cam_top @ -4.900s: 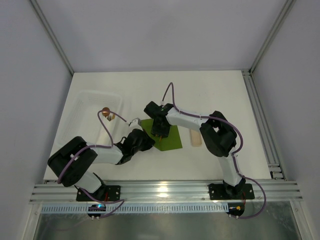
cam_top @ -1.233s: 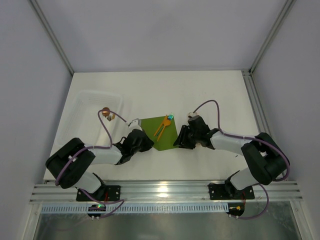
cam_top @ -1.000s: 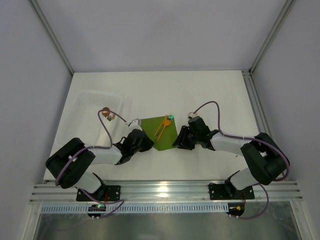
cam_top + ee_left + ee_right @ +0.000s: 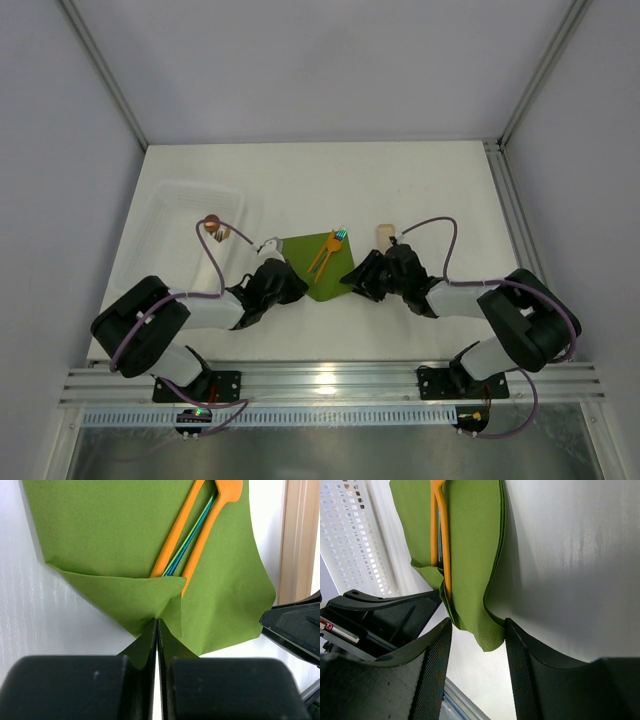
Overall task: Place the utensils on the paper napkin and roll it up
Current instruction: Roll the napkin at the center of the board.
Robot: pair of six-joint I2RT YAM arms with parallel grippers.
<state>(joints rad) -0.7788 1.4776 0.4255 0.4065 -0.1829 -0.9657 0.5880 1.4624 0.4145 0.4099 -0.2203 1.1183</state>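
Observation:
The olive-green paper napkin lies between both arms. On it rest two orange utensils with a shiny green-blue one between them. My left gripper is shut on the napkin's near left corner, which is folded over the utensils' ends. My right gripper stands open around the napkin's right corner; the paper touches one finger. In the top view the left gripper and right gripper flank the napkin.
A pale wooden stick lies just right of the napkin, mostly hidden under my right arm; it also shows as a wooden stick in the left wrist view. A white plastic basket stands at the left, with a small copper-coloured object at its edge.
My right gripper has slid a little along the napkin's right edge and its jaws have widened around the corner. The wooden stick's far end now shows. The left gripper has kept its hold.

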